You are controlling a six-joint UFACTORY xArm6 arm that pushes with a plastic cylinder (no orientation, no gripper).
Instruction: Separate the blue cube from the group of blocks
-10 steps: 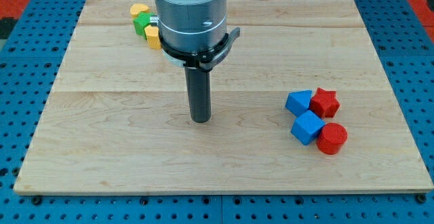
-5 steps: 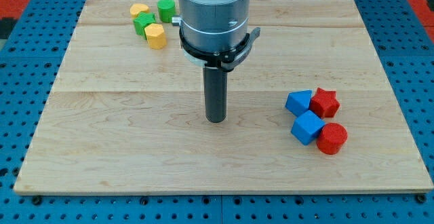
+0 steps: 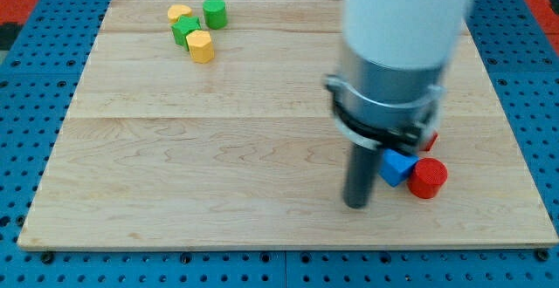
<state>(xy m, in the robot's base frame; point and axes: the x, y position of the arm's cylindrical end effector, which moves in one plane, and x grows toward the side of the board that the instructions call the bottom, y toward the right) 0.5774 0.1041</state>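
Observation:
My tip (image 3: pixel 355 205) rests on the wooden board (image 3: pixel 175 148) at the lower right, just left of and slightly below the blue cube (image 3: pixel 398 167). The cube shows only in part behind the rod. A red cylinder (image 3: pixel 428 177) lies against the cube's right side. A sliver of the red star block (image 3: pixel 430 139) shows above it. The other blue block of this group is hidden behind the arm. The arm is blurred by motion.
At the top left lie a yellow block (image 3: pixel 180 12), a green cylinder (image 3: pixel 214 12), a green block (image 3: pixel 184 30) and a yellow block (image 3: pixel 201 46). A blue pegboard (image 3: pixel 26 131) surrounds the board.
The arm has moved fast to the right and toward the view's bottom, from the board's middle to beside the blue cube. The blocks have not visibly moved.

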